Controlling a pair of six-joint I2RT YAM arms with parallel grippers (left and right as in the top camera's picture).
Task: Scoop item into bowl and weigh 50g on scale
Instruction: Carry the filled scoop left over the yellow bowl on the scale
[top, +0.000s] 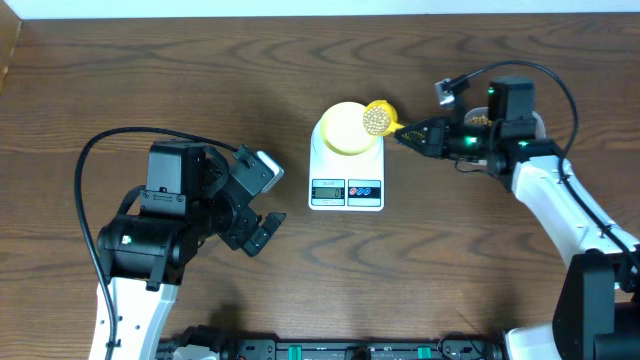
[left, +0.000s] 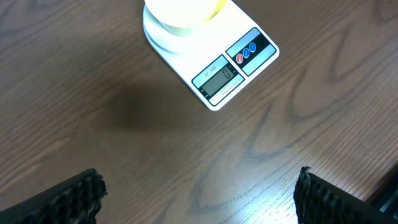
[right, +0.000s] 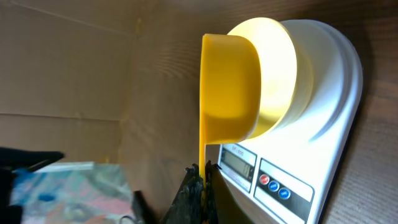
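The pale yellow-cream bowl (top: 345, 128) sits on the white scale (top: 346, 175). My right gripper (top: 407, 131) is shut on the handle of a yellow measuring spoon (top: 379, 117) filled with beige beans (top: 376, 120), held at the bowl's right rim. In the right wrist view the spoon (right: 227, 90) overlaps the bowl (right: 277, 74) above the scale (right: 329, 99), with my fingers (right: 203, 177) clamped on the handle. My left gripper (top: 255, 235) is open and empty over bare table left of the scale. The left wrist view shows the bowl (left: 183, 12), the scale (left: 214, 59) and my open fingers (left: 199, 199).
A tub with more beans (top: 480, 120) sits behind my right arm, mostly hidden. Cables loop over the table by both arms. The table's front edge holds a black rail (top: 330, 350).
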